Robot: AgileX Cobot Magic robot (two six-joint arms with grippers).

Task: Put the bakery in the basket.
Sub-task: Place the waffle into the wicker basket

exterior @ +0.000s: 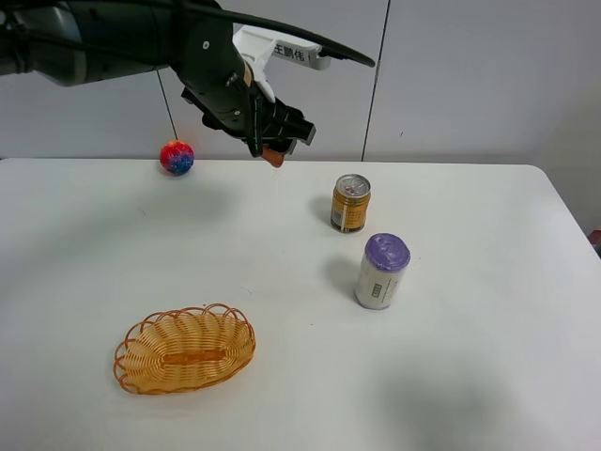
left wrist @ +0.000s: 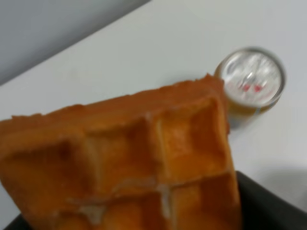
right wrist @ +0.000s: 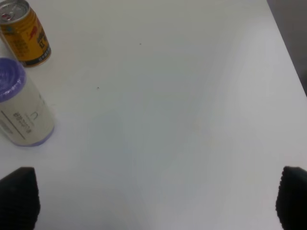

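Pickup is done: your left gripper is pinching the orange-brown, grid-topped waffle wedge, raised above the far edge of the white worktop, near its middle. What's left is the carry and release. The oval orange wicker basket sits empty toward the front-left corner, well apart from the wedge. Your right gripper is spread wide and holds nothing, well away from the gold drink can.

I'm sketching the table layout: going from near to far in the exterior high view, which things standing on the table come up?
basket -> purple-capped bottle -> gold can -> colourful ball. The bakery, held aloft in the left tool, is left out.
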